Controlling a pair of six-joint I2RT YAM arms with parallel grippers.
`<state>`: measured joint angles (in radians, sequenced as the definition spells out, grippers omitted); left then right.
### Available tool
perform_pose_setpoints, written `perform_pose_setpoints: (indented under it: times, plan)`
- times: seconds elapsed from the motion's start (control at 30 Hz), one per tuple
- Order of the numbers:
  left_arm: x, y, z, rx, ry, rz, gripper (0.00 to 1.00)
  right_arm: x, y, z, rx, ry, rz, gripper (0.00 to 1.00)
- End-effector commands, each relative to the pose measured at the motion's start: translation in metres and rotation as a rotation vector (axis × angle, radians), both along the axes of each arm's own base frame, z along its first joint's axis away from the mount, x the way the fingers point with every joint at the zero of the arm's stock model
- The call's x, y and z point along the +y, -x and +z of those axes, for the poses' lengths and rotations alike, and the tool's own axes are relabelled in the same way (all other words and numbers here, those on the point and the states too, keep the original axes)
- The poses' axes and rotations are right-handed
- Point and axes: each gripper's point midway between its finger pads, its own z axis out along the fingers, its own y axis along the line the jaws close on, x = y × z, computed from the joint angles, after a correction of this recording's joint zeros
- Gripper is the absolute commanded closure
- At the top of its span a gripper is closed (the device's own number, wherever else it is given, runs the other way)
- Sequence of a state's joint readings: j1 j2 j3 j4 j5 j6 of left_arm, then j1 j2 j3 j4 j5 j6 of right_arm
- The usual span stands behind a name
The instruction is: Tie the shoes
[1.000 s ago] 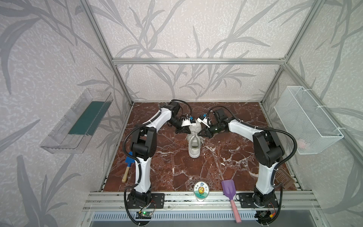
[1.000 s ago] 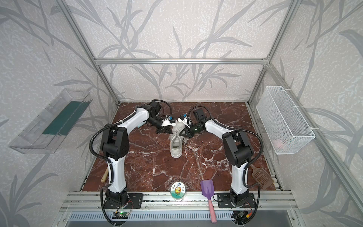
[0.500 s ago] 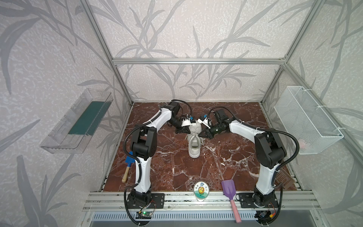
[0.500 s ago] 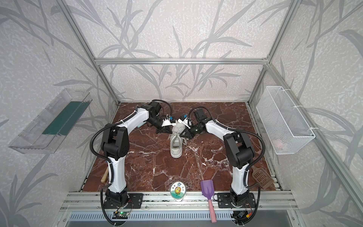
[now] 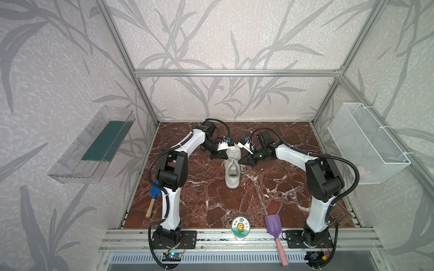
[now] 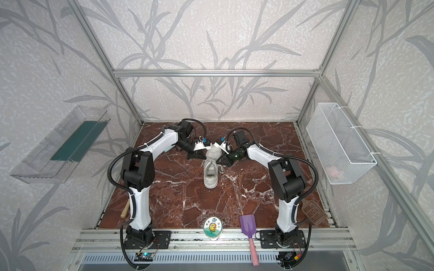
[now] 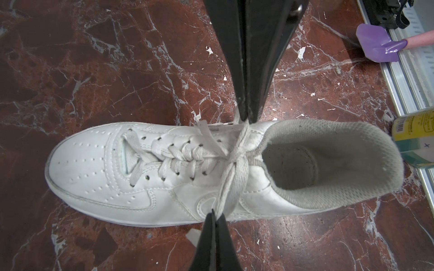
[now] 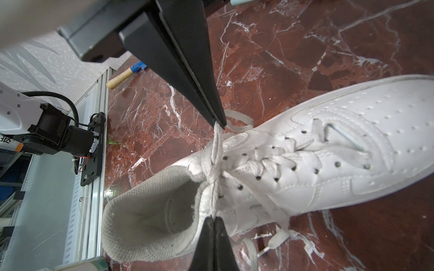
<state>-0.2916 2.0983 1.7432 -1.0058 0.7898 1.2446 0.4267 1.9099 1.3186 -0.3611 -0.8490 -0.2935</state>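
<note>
You're looking at: sneaker [image 7: 98, 178] – smooth perforated leather-like upper, faint sheen | laces [image 7: 185, 153] – flat woven cloth, slightly fuzzy | lining [image 7: 340, 145] – grey mesh cloth, matt | tabletop [image 5: 211, 201] – glossy red-brown marble look | frame rail [image 5: 234, 73] – brushed metal | scoop [image 5: 272, 225] – shiny purple plastic | basket [image 5: 366, 140] – white wire mesh

My left arm [image 5: 187, 145] and right arm [image 5: 292, 154]: white shells, black joints.
Ribbed black cables [image 5: 356, 172] loop off both elbows; black base plates [image 5: 189, 239] sit along the lower frame; my fingers [image 7: 207, 251] are glossy black tapered wedges.
</note>
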Motion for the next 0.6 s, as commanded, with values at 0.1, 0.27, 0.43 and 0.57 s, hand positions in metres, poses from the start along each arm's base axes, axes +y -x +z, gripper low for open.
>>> perform_pose_setpoints:
  times: [0.1, 0.27, 0.43, 0.57]
  plan:
    - [0.010, 0.005, -0.004, 0.014, -0.010, -0.011, 1.00, -0.009, 0.006, 0.005, 0.030, 0.007, -0.007, 0.96]
    - [0.003, 0.015, 0.007, 0.017, 0.041, -0.032, 0.55, -0.007, -0.001, 0.021, 0.012, -0.011, -0.044, 0.21]
    - [0.006, 0.008, 0.019, -0.044, 0.084, 0.052, 0.35, -0.021, -0.002, 0.029, -0.010, 0.014, -0.086, 0.01]
    - [0.015, -0.013, 0.039, -0.116, 0.161, 0.217, 0.01, -0.038, -0.001, 0.037, -0.044, 0.028, -0.148, 0.01]
